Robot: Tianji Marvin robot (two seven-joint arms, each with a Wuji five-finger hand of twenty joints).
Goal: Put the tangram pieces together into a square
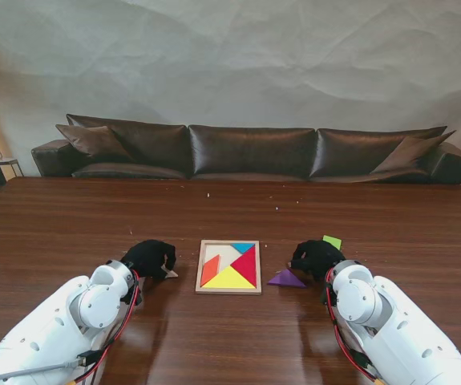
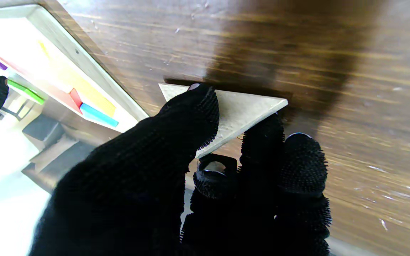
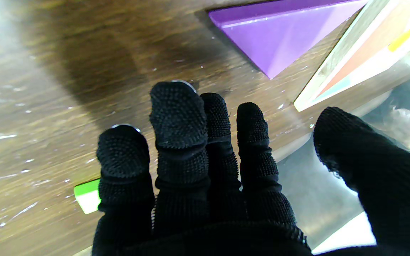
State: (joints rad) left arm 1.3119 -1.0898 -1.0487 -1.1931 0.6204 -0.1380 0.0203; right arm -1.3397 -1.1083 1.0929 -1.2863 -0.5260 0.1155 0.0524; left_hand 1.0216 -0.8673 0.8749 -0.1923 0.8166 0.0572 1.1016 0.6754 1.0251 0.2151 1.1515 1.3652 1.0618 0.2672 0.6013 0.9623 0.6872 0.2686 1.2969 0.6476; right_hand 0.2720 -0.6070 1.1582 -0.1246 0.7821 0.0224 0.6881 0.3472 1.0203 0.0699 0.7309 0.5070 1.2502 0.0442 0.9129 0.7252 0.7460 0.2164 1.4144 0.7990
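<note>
Nearest me, the left hand (image 1: 150,258) pinches a pale triangle (image 2: 238,108) between thumb and fingers, just left of the tray (image 1: 228,289). The right hand (image 1: 317,257) hovers with fingers spread, gripping nothing, beside a purple triangle (image 1: 286,279) lying right of the tray. The tray already shows yellow, red, orange and blue pieces fitted, so I judge the square over half built. Farther off lies a green piece (image 1: 332,241), unplaced.

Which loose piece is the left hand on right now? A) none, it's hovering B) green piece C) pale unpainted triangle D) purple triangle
C: the left wrist view shows the left hand with its fingers pinching the pale triangle on the table, beside the tray.
</note>
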